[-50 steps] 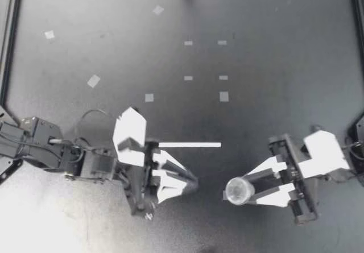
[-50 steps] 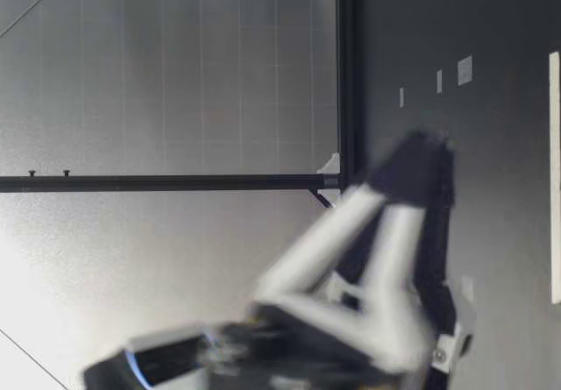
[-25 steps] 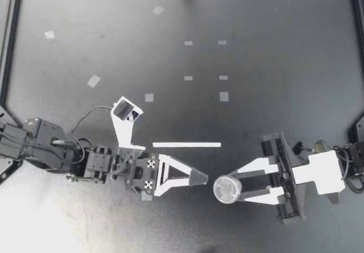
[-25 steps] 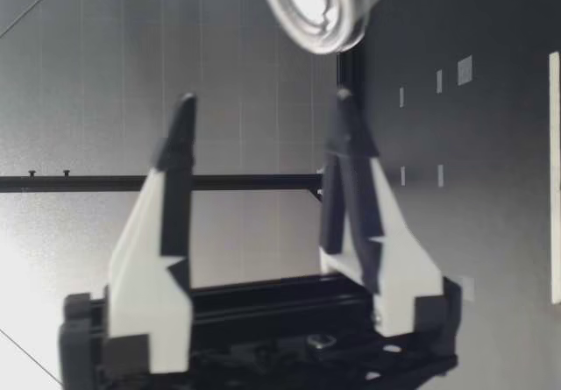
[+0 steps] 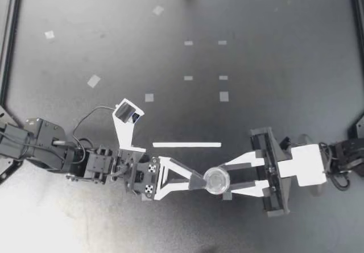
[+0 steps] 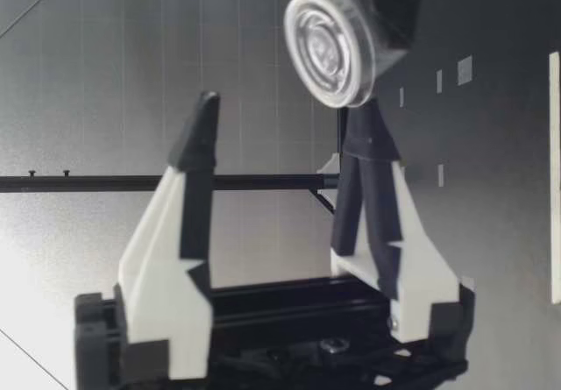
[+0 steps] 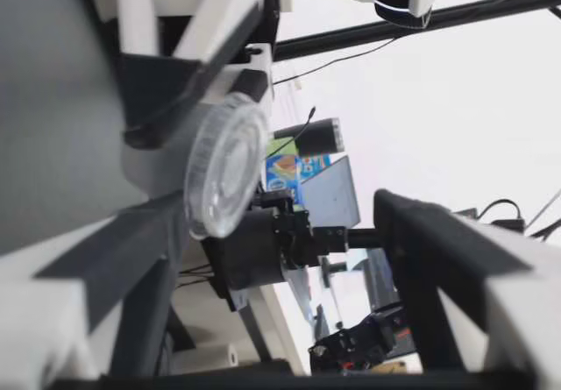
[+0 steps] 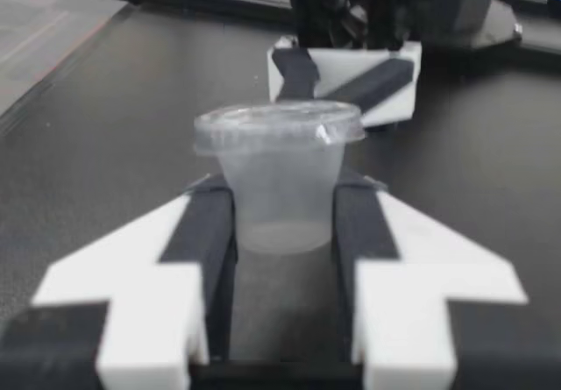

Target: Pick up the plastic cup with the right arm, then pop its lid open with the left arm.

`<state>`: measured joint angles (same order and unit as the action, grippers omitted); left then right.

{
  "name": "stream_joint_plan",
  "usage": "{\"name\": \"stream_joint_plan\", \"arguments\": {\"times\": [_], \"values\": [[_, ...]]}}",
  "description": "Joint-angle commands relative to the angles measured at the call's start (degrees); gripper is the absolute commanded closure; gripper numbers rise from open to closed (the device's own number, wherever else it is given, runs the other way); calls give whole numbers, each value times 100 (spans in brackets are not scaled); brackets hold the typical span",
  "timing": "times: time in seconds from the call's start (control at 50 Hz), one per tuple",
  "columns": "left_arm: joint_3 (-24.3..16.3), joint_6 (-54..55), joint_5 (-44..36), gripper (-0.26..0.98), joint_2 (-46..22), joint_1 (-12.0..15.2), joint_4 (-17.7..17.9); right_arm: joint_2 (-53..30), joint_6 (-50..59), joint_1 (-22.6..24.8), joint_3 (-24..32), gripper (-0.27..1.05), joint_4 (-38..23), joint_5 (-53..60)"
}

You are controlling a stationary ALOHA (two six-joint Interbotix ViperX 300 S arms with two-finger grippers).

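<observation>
Dark, matte worktop fills the top view, with a white strip lying flat near its middle and small pale tape squares on the far side of that strip. On the near side of the strip, close to its right end, a clear lidded cup is in the grip of the right jaws. In the right wrist view the two fingers press the cup from both sides, below its lid, so they stand only as far apart as the cup is wide. The left arm is also on the near side of the strip. The left jaws are wide open and hold nothing, turned so that one finger stands above the other. Their tips are just beside the cup, on its side toward the strip's left end; whether they touch it I cannot tell. In the low view the cup hangs above the worktop, beyond the open left fingers.
</observation>
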<state>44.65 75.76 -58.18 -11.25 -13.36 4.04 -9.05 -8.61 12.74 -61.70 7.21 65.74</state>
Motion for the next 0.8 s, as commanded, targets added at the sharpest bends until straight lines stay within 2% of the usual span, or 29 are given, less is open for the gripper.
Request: {"name": "stream_joint_plan", "arguments": {"times": [0.0, 0.3, 0.62, 0.68, 0.78], "values": [[-53, -26, -35, -3, 193, -26, -53, -26, 132, -97, 18, 49, 79, -35], [-44, -325, -70, -3, 237, -26, -70, -334, 747, -79, 18, 49, 70, -387], [18, -606, -26, -3, 272, -26, -70, -123, 809, -26, -44, 49, 62, -633], [62, -765, -26, -3, 281, -26, -62, 0, 809, -18, -53, 49, 53, -633], [132, -1626, -18, -3, 308, -26, -70, 272, 809, -9, -70, 49, 35, -624]]}}
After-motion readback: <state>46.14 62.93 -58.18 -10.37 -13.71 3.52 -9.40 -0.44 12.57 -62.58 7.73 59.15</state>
